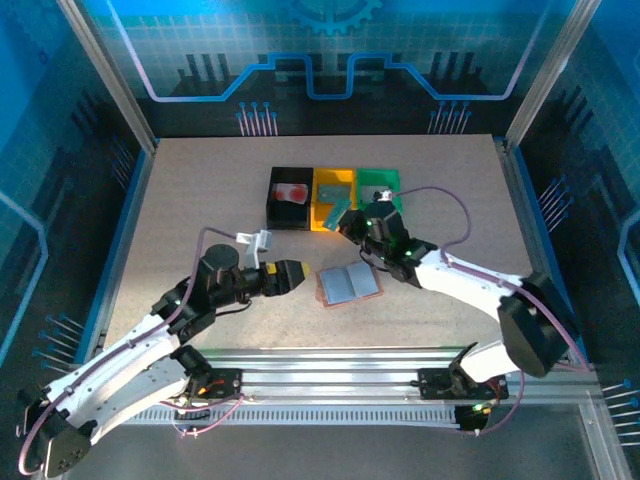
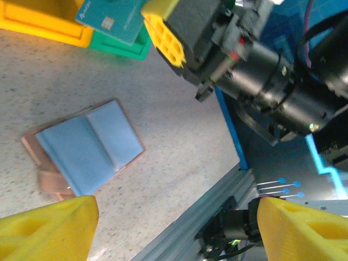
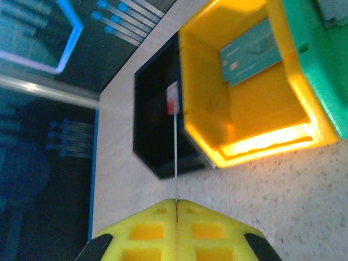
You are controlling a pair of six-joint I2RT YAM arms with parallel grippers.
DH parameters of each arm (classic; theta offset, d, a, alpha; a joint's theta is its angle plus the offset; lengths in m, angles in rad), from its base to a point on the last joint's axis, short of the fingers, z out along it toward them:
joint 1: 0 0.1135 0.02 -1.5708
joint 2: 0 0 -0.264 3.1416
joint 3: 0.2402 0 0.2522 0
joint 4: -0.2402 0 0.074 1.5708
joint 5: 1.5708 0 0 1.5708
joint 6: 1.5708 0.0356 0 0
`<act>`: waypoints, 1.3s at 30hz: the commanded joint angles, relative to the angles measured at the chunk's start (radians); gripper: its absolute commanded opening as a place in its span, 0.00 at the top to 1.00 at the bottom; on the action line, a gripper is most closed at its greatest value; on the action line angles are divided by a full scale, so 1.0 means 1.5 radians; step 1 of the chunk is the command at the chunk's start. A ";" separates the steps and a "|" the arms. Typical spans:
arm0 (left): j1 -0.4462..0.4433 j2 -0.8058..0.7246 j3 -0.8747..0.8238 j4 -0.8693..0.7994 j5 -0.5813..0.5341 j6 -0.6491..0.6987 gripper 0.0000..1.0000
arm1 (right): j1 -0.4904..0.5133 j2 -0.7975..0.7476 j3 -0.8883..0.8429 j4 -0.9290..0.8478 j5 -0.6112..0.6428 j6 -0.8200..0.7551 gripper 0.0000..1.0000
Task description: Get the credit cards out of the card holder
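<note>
The card holder (image 1: 348, 283) lies open and flat on the table (image 1: 200, 200), grey-blue lining up and a salmon-pink border showing around it. In the left wrist view (image 2: 87, 152) its 2 halves meet at a centre fold, and a pink flap sticks out at its 7 o'clock corner.

The red credit card (image 1: 292, 192) lies inside the black bin (image 1: 290, 224), at 11 o'clock from the holder. The teal credit card (image 1: 338, 207) is in the yellow bin (image 1: 320, 224), at 12 o'clock from the holder. It lies flat on the floor of the bin. Seen from the left wrist, another teal card is held in the right gripper above the bins, chip side showing. The 3 bins stand in a row, touching side by side: black, yellow, green (image 1: 365, 180).

The right gripper (image 1: 351, 223) hangs at 12 o'clock from the holder, just at the near edge of the yellow bin. Its yellow fingers (image 3: 141, 231) are pressed together (image 3: 176, 205). A thin pale line runs up from the seam between them to a small red and white patch against the black bin (image 3: 157, 136); the line is the held teal card, seen edge-on.

The left gripper (image 1: 298, 275) hovers at 9 o'clock from the holder, near it but apart, pointing toward it. Its 2 yellow fingers (image 2: 49, 228) are spread wide (image 2: 174, 231), with nothing between them.
</note>
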 commanded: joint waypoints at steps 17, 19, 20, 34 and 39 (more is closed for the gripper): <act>0.046 -0.001 0.082 -0.190 -0.004 0.110 0.20 | 0.001 0.332 0.378 -0.151 0.262 0.321 1.00; 0.048 0.002 0.082 -0.194 0.001 0.115 0.20 | 0.003 0.348 0.409 -0.198 0.272 0.341 1.00; 0.050 0.004 0.084 -0.196 0.005 0.119 0.20 | 0.003 0.356 0.417 -0.205 0.273 0.342 1.00; 0.062 0.010 0.093 -0.214 0.029 0.142 0.18 | -0.019 0.413 0.432 -0.220 0.310 0.411 1.00; 0.063 0.008 0.087 -0.210 0.035 0.135 0.18 | -0.032 0.457 0.469 -0.220 0.285 0.440 1.00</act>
